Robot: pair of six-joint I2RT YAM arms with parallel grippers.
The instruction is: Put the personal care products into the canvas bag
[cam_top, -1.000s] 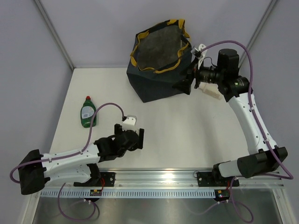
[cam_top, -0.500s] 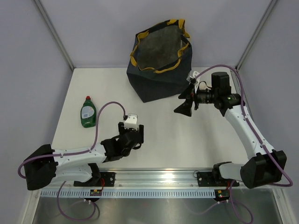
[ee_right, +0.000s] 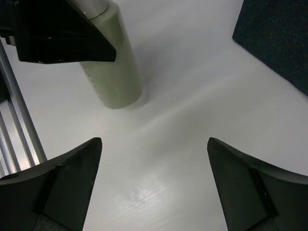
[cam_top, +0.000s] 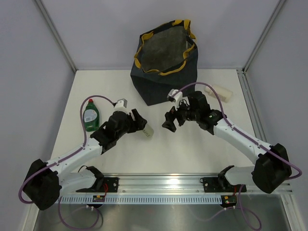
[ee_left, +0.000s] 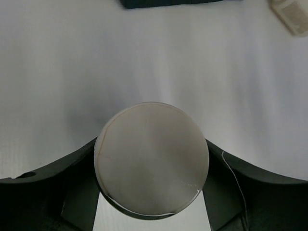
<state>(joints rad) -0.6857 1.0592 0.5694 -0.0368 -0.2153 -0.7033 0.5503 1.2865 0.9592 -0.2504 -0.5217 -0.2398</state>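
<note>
My left gripper (cam_top: 139, 125) is shut on a cream bottle (cam_top: 147, 131) left of the table's middle. In the left wrist view the bottle's round cap (ee_left: 151, 161) fills the space between the two black fingers (ee_left: 72, 187). The right wrist view shows that bottle (ee_right: 113, 72) slanting down, its base close to the table. My right gripper (cam_top: 169, 120) hangs open just right of it, and its jaws (ee_right: 154, 183) have only bare table between them. Another cream bottle (cam_top: 222, 92) lies at the right. The navy canvas bag (cam_top: 166, 62) with a yellow rim stands upright at the back.
A green bottle with a red cap (cam_top: 90, 115) lies at the left of the table. The bag's dark side (ee_right: 279, 38) is close behind the right gripper. The metal rail (cam_top: 163, 183) runs along the near edge.
The left gripper closed on the cream bottle and carried it up and toward the table's back. The right arm swung down from beside the bag to the middle, still open.
</note>
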